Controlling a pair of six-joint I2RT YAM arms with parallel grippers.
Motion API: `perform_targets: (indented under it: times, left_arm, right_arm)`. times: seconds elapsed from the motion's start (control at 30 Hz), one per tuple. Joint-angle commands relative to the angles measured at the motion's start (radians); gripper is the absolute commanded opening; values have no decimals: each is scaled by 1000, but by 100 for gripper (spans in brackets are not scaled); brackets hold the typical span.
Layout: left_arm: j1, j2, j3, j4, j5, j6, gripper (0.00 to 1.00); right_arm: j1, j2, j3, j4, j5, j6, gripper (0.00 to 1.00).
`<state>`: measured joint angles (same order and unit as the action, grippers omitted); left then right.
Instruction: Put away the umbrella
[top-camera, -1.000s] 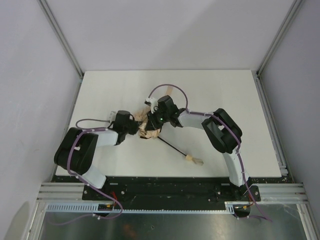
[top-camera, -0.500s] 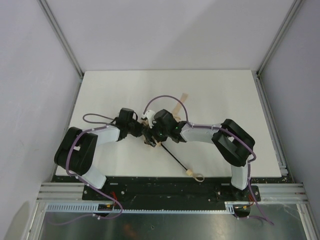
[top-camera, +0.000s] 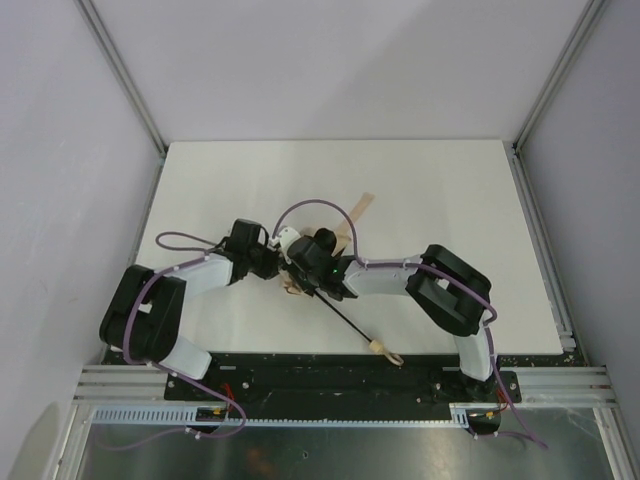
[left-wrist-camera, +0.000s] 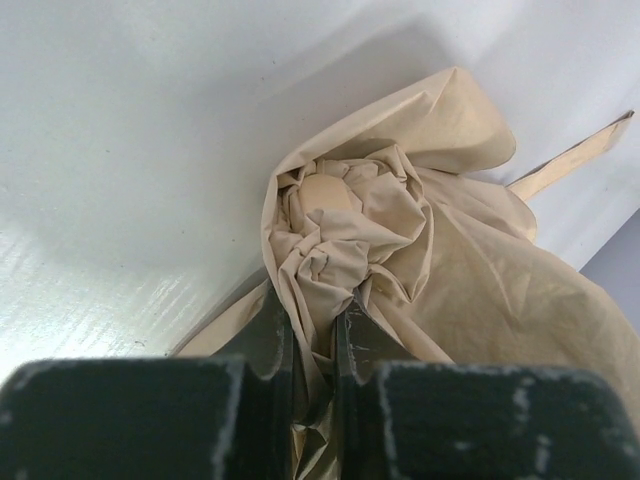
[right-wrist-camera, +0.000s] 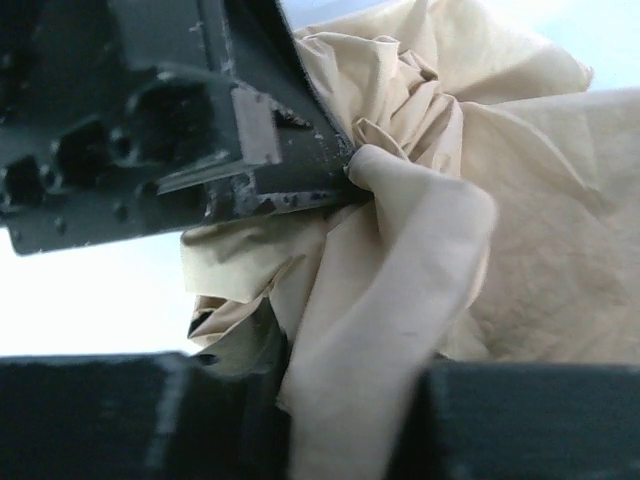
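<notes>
The umbrella lies near the table's front centre. Its tan canopy (top-camera: 293, 290) is bunched up between both grippers, and its black shaft (top-camera: 345, 318) runs down-right to the pale knob handle (top-camera: 379, 346) at the front edge. My left gripper (top-camera: 272, 263) is shut on a fold of canopy fabric (left-wrist-camera: 340, 230), pinched between its fingertips (left-wrist-camera: 312, 315). My right gripper (top-camera: 303, 275) faces it from the right, with a thick fold of canopy (right-wrist-camera: 400, 280) filling the gap between its fingers (right-wrist-camera: 350, 400). The left gripper's black body (right-wrist-camera: 150, 120) looms just above that fold.
A tan closure strap (top-camera: 357, 208) trails from the canopy toward the back of the white table (top-camera: 450, 200). The handle sits right at the table's front edge, beside the black base rail (top-camera: 330, 375). Grey walls enclose the table on three sides.
The right gripper opened, shifted toward the front, then closed on the canopy fabric. The umbrella's handle slid to the front edge. The left gripper kept its pinch.
</notes>
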<state>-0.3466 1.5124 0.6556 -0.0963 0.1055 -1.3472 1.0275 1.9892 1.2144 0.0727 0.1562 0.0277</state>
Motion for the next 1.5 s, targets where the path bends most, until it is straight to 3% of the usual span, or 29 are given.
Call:
perform_targets:
  times: [0.0, 0.03, 0.07, 0.17, 0.23, 0.3, 0.43, 0.7, 1.03, 1.1, 1.27, 1.37, 1.47]
  left_arm:
    - [-28, -2, -58, -295, 129, 22, 0]
    - [-29, -12, -46, -296, 125, 33, 2]
    - [-27, -21, -32, -295, 116, 47, 12]
    - [-21, -56, 17, -285, 59, 113, 71]
    - [0, -92, 22, -248, 40, 158, 92]
    - [35, -151, -5, -187, 39, 198, 98]
    - [98, -251, -85, -76, 80, 238, 99]
    - [100, -222, -220, 281, 197, 171, 99]
    - [6, -20, -222, 300, 59, 97, 96]
    - [-2, 15, -226, 293, 36, 103, 86]
    - [-8, 69, -227, 276, -24, 136, 41]
    - [-8, 83, -217, 263, -32, 159, 22]
    - [-8, 93, -192, 212, -25, 177, 8]
  right_arm:
    - [-21, 159, -21, -92, -22, 94, 6]
    - [-29, 166, -24, -106, -72, 113, 3]
    - [-41, 171, -26, -120, -130, 132, 1]
    - [-79, 170, -48, -133, -320, 194, 0]
    - [-117, 166, -73, -111, -455, 233, 0]
    - [-151, 166, -89, -94, -547, 251, 0]
    - [-203, 186, -98, -84, -694, 268, 0]
    - [-296, 234, -97, -8, -920, 330, 0]
    - [-332, 296, -17, 31, -1094, 425, 0]
    - [-335, 297, -5, 34, -1114, 442, 0]
    - [-338, 297, 4, 48, -1150, 469, 0]
    - [-337, 273, 5, 44, -1145, 467, 0]
    - [-350, 219, 12, 8, -1081, 434, 13]
